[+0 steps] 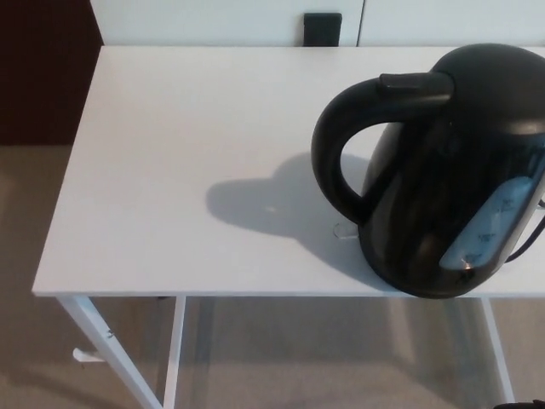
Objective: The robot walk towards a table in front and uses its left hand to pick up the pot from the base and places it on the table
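Observation:
A glossy black pot [451, 170], an electric kettle with a curved handle [336, 153] pointing left, stands upright at the right side of the white table [170, 170], close to its front edge. A pale water-level window [494, 221] shows on its front right. Its base is hidden under the body, so I cannot tell it apart from the pot. The pot throws a shadow leftward across the tabletop. Only a sliver of my right hand shows in the head view.
The table has white metal legs [111, 341] and stands on beige carpet [281, 358]. A white wall with a small black fitting [323, 27] lies behind the table. A dark brown panel [43, 68] is at the far left.

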Available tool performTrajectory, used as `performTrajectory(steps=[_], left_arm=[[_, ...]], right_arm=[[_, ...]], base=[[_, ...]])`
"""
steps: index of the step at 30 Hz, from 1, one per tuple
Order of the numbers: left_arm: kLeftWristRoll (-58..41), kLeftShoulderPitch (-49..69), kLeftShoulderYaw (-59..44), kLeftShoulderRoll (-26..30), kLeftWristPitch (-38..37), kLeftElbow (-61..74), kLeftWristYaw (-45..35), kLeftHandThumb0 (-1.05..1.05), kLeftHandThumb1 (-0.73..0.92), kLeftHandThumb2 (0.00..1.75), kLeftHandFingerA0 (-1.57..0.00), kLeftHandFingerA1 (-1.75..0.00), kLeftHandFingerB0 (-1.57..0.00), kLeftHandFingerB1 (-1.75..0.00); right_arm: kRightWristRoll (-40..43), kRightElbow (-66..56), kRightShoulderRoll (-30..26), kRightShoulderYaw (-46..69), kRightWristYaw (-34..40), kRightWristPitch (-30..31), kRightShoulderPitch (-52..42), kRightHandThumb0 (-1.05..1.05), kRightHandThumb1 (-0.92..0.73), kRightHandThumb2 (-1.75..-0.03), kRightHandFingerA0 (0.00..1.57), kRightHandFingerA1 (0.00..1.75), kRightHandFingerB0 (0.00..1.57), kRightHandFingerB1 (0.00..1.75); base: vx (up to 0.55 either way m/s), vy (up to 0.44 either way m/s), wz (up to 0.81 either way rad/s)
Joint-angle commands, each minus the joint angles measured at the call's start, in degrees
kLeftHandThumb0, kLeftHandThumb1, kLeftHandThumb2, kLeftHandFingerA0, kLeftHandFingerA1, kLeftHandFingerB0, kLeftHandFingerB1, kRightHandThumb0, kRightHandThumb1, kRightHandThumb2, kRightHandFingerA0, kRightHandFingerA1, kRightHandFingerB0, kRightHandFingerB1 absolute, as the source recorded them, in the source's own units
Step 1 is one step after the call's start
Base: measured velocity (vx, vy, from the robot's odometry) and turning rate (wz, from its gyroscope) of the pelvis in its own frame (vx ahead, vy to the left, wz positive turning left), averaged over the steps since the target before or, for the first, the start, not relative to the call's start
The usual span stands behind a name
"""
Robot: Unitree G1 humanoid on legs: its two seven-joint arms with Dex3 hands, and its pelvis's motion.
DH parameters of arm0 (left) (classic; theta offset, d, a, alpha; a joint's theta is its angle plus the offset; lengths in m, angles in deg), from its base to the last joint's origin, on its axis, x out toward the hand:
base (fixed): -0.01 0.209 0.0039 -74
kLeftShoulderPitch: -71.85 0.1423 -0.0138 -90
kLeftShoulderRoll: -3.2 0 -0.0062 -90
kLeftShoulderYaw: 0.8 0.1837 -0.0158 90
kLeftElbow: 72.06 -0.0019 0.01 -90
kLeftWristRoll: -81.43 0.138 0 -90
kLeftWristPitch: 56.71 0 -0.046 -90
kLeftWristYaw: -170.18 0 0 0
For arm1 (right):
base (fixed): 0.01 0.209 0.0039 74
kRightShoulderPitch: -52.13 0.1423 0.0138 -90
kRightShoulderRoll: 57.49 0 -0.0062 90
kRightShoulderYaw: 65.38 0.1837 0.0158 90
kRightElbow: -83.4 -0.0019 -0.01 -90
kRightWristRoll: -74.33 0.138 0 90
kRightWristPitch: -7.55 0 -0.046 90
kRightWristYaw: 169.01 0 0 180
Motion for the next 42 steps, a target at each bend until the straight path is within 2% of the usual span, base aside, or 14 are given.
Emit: performTrajectory(steps=[1, 3, 6, 9, 12, 16, 22, 24, 26, 28, 29, 38, 39, 42], left_arm=[[-13.8, -3.9, -13.4, 4.3, 9.4, 10.5, 2.1, -0.31, 0.44, 0.62, -0.4, -0.39, -0.32, -0.37], [-14.4, -4.1, -14.6, 4.4, 11.7, 16.5, 2.7, -0.31, 0.44, 0.62, -0.41, -0.4, -0.33, -0.38], [-17.5, -6.2, -15.4, 4.6, 17.7, 31.7, 3.1, -0.19, 0.5, 0.55, -0.43, -0.35, -0.34, -0.32], [-18.2, -10.2, -9.7, 6.5, 23.5, 47.4, 1.0, -0.03, 0.56, 0.57, -0.18, -0.32, -0.17, -0.28], [-16.5, -14.3, -5.2, 6.1, 24.1, 51.5, -0.8, 0.0, 0.56, 0.57, -0.17, -0.33, -0.14, -0.28], [-13.1, -20.3, 1.9, 5.5, 28.5, 56.8, -1.4, -0.03, 0.52, 0.55, -0.2, -0.32, -0.17, -0.28], [-5.9, -30.0, 13.9, 3.2, 33.0, 59.8, -2.6, -0.2, 0.48, 0.57, -0.2, -0.33, -0.18, -0.3], [-1.9, -32.8, 19.2, 0.9, 34.7, 59.6, -1.8, -0.11, 0.48, 0.55, -0.2, -0.34, -0.18, -0.29], [-0.2, -34.3, 22.2, 0.1, 34.5, 58.0, -2.1, -0.14, 0.49, 0.56, -0.19, -0.33, -0.17, -0.29], [1.7, -37.4, 26.1, -2.3, 34.5, 53.7, -1.7, -0.3, 0.41, 0.57, -0.2, -0.35, -0.16, -0.31], [2.9, -38.6, 27.5, -3.1, 34.0, 51.9, -1.5, -0.3, 0.41, 0.57, -0.2, -0.35, -0.16, -0.31], [6.2, -47.1, 33.5, -7.5, 37.0, 44.7, 1.2, -0.37, 0.39, 0.6, -0.18, -0.35, -0.14, -0.33], [5.7, -47.5, 33.4, -8.1, 37.6, 44.5, 1.1, -0.32, 0.45, 0.55, -0.22, -0.31, -0.15, -0.27], [6.4, -48.8, 34.0, -9.5, 40.1, 45.2, 1.4, -0.38, 0.41, 0.6, -0.17, -0.34, -0.13, -0.32]], right_arm=[[-0.5, -0.6, -0.5, -0.4, 0.5, 1.2, 0.1, -0.6, -0.43, -0.78, 0.71, 0.56, 0.5, 0.5], [-0.7, -0.7, -0.5, -0.5, 0.6, 1.3, 0.1, -0.6, -0.43, -0.78, 0.71, 0.56, 0.5, 0.5], [-0.4, -0.7, -0.2, -0.3, 0.3, 1.6, 0.8, -0.6, -0.43, -0.78, 0.71, 0.56, 0.51, 0.5], [-0.4, -0.8, 0.0, -0.4, 0.4, 1.4, 0.6, -0.6, -0.43, -0.79, 0.72, 0.57, 0.52, 0.51], [-0.5, -0.5, 0.1, -0.4, 0.6, 1.4, 0.6, -0.6, -0.43, -0.79, 0.72, 0.57, 0.52, 0.51], [-0.7, 0.0, 0.5, -0.6, 0.7, 1.4, 0.8, -0.6, -0.43, -0.79, 0.72, 0.56, 0.52, 0.5], [-1.4, -0.2, 0.9, -1.3, 1.8, 2.1, 1.5, -0.6, -0.43, -0.79, 0.72, 0.56, 0.51, 0.5], [-0.9, -0.6, 0.9, -0.9, 1.3, 1.8, 1.0, -0.59, -0.43, -0.78, 0.71, 0.56, 0.51, 0.5], [-0.9, -0.5, 0.8, -1.0, 1.1, 1.5, 1.0, -0.6, -0.43, -0.79, 0.71, 0.56, 0.51, 0.5], [-1.3, -0.6, 0.9, -1.3, 1.7, 1.5, 1.3, -0.59, -0.43, -0.78, 0.72, 0.56, 0.51, 0.5], [-1.5, -0.7, 0.8, -1.5, 1.8, 1.4, 1.3, -0.59, -0.43, -0.78, 0.72, 0.56, 0.51, 0.5], [-0.8, -1.2, 0.5, -1.0, 0.7, 1.5, 2.1, -0.6, -0.43, -0.79, 0.71, 0.56, 0.52, 0.51], [-0.9, -1.4, 0.5, -1.1, 0.8, 1.6, 2.1, -0.6, -0.43, -0.79, 0.71, 0.56, 0.51, 0.51], [-1.2, -1.6, 0.7, -1.4, 0.9, 1.8, 2.3, -0.62, -0.43, -0.8, 0.72, 0.56, 0.51, 0.5]], base=[[0.0, 0.0, 0.0], [0.0, 0.0, 0.0], [0.0, 0.0, 0.0], [0.0, 0.0, 0.0], [0.0, 0.0, 0.0], [0.0, 0.0, 0.0], [0.0, 0.0, 0.0], [0.0, 0.0, 0.0], [0.0, 0.0, 0.0], [0.0, 0.0, 0.0], [0.0, 0.0, 0.0], [0.0, 0.0, 0.0], [0.0, 0.0, 0.0], [0.0, 0.0, 0.0]])
